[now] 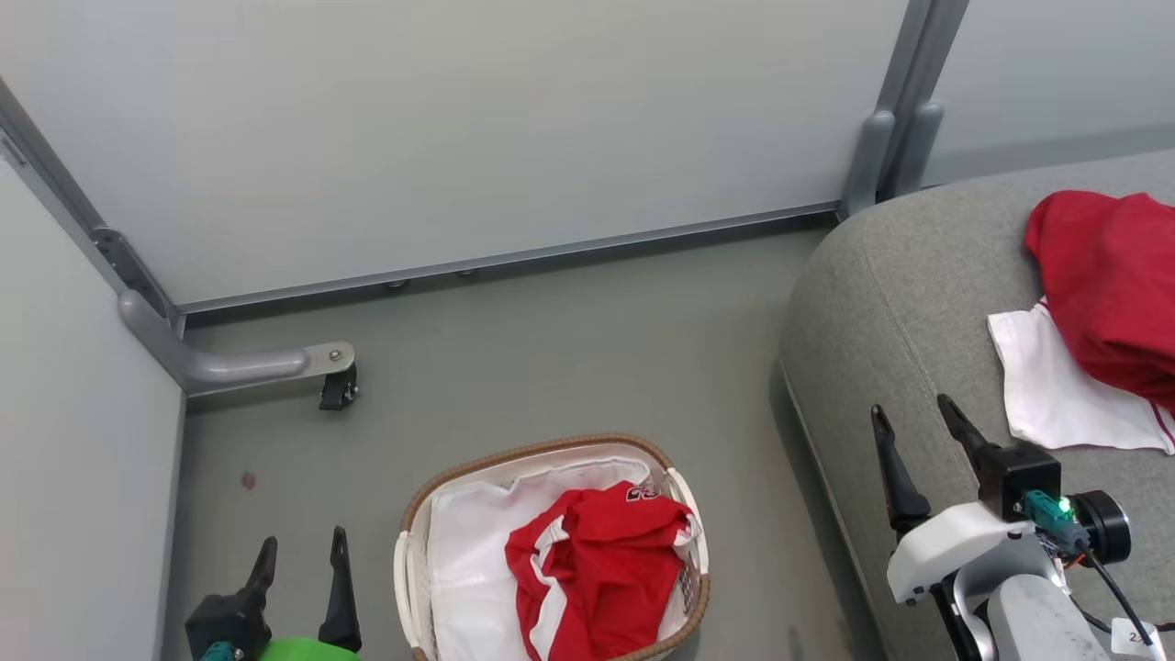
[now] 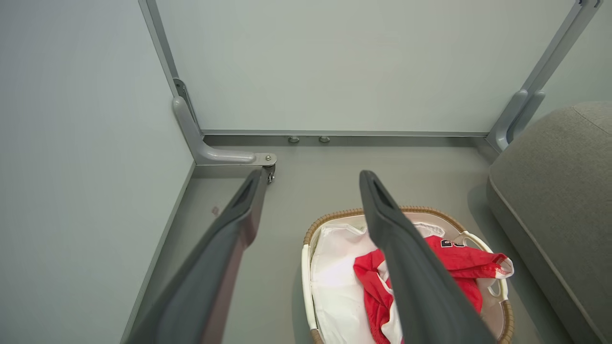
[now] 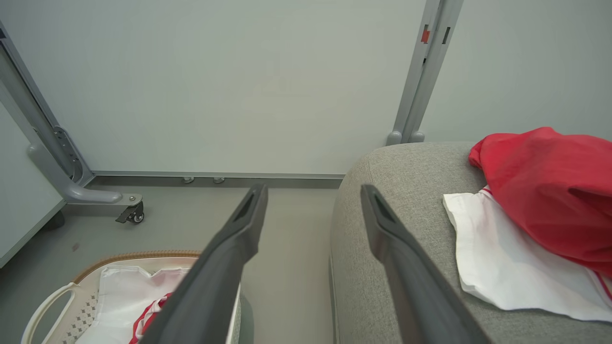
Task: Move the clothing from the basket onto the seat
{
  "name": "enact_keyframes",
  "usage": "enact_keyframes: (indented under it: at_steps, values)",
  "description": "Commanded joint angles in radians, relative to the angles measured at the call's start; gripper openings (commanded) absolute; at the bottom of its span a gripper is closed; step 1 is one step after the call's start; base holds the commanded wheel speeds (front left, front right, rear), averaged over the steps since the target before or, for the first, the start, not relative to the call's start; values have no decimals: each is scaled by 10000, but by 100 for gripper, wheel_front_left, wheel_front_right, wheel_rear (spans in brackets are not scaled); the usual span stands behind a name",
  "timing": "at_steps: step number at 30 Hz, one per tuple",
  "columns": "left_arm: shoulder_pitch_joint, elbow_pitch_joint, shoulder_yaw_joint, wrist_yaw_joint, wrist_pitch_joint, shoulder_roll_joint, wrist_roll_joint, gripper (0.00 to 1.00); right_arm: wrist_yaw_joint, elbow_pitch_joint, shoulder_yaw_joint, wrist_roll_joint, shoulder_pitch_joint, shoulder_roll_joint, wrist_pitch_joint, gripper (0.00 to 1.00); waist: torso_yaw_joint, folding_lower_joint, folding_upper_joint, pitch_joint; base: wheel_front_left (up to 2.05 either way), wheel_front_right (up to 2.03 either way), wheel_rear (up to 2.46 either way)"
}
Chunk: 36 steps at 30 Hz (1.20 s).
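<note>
A red jersey with black lettering (image 1: 597,565) (image 2: 459,272) lies crumpled in the cream basket (image 1: 542,454) (image 2: 334,219) (image 3: 52,306) on its white liner. The other red garment with a white sleeve panel (image 1: 1102,303) (image 3: 545,200) rests on the grey seat (image 1: 881,303) (image 3: 397,191) (image 2: 550,191) at the right. My left gripper (image 1: 303,553) (image 2: 313,179) hangs open and empty left of the basket. My right gripper (image 1: 918,413) (image 3: 313,193) stands open and empty over the seat's left edge, left of the garment there.
Pale partition walls (image 1: 459,128) close off the back and left. A grey wall foot with a caster (image 1: 335,390) (image 3: 134,217) juts onto the floor behind the basket. Grey floor (image 1: 569,349) lies between basket and seat.
</note>
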Motion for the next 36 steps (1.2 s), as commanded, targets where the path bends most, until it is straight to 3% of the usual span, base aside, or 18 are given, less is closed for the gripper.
enact_keyframes:
  at_steps: [1, 10, 24, 36]
  values:
    - [174, 0, -56, 35, 5, 5, -101, 100, -14, -1, -12, 66, 160, -27, -3, 100, 115, 0, 0, -120, 0, 0, 0]
    - [-344, 172, -641, -208, 5, 9, -309, 100, -14, -291, 84, 170, -277, -21, -3, 100, 10, 0, 0, 545, 0, 0, 0]
    - [-3516, 1126, -2073, -344, 5, 39, -275, 100, -14, -1716, 598, 772, -2482, -20, -3, 100, -999, 0, 0, 3822, 0, 0, 0]
    - [-5807, 2640, -3286, -342, 5, 801, -619, 100, -14, -3012, 1172, 1586, -3869, -11, -3, 100, -2073, 0, 0, 6274, 0, 0, 0]
